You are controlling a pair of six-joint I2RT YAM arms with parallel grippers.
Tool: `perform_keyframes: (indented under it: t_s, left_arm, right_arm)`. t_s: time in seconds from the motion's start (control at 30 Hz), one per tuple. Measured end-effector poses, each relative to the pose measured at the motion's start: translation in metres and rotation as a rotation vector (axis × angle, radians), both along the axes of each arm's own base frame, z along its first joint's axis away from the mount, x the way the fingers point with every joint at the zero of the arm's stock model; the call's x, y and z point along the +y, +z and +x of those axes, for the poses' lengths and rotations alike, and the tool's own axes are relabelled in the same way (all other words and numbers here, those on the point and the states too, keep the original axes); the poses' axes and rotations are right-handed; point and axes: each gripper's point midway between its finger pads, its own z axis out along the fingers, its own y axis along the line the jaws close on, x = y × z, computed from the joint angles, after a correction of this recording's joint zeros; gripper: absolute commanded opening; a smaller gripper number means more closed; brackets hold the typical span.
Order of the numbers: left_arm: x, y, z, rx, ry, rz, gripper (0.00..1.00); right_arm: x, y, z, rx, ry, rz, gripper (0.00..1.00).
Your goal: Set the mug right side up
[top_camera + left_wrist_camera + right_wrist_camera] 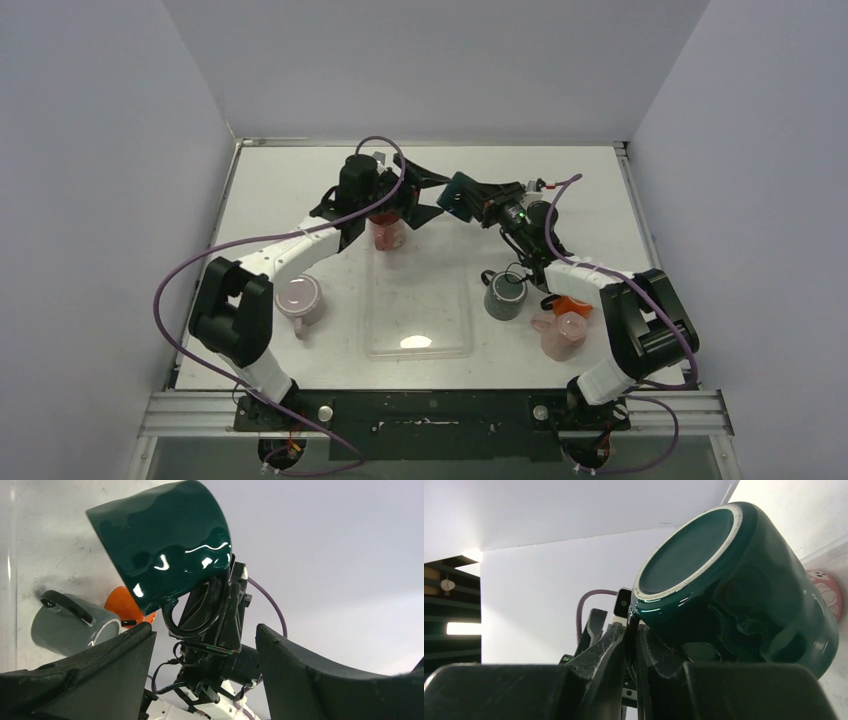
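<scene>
Dark green and glossy, the mug [462,195] hangs over the far middle of the bench [290,175]. It is tipped onto its side, with its unglazed base ring turned towards the right wrist camera. The right gripper [634,630] is clenched on the mug's thin handle, which is squeezed between the two fingers.

The left gripper [402,196] hovers just left of the mug. It is released, with its jaws standing apart and nothing between them. A pink cup [387,233] stands below this gripper, near the mug on the same side.

A grey mug [505,295] stands nearer the arm bases than the green mug and slightly to its right. An orange piece [573,304] and a pink mug [562,335] lie further off in that direction. A clear plastic tray [418,320] lies well in front of the green mug, towards the arm bases. Another pink mug [298,297] stands well away to its left.
</scene>
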Motion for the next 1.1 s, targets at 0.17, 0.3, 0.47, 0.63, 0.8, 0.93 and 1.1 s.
perform_keyframes:
  t_s: [0.17, 0.3, 0.47, 0.63, 0.8, 0.93, 1.1]
  left_arm:
    - [0.000, -0.006, -0.002, 0.001, -0.005, 0.024, 0.66]
    - [0.002, -0.013, -0.002, -0.107, -0.037, 0.116, 0.64]
    - [0.006, -0.011, -0.003, -0.370, -0.099, 0.305, 0.63]
    - [0.003, 0.012, -0.010, -0.679, -0.196, 0.464, 0.60]
    - [0.000, 0.010, -0.017, -0.829, -0.294, 0.594, 0.60]
    - [0.000, -0.010, -0.029, -0.853, -0.378, 0.685, 0.59]
    - [-0.006, -0.026, -0.043, -0.878, -0.456, 0.759, 0.53]
  right_arm:
    - [0.001, 0.001, 0.000, 0.006, 0.000, 0.021, 0.05]
    - [0.002, -0.005, 0.001, 0.036, 0.001, 0.021, 0.05]
    - [0.005, -0.025, -0.001, 0.120, 0.021, -0.018, 0.05]
    - [0.010, -0.041, -0.005, 0.202, 0.055, -0.056, 0.05]
    - [0.016, -0.051, -0.010, 0.259, 0.084, -0.082, 0.05]
    - [0.019, -0.057, -0.013, 0.292, 0.099, -0.101, 0.05]
    - [0.022, -0.057, -0.014, 0.313, 0.114, -0.111, 0.05]
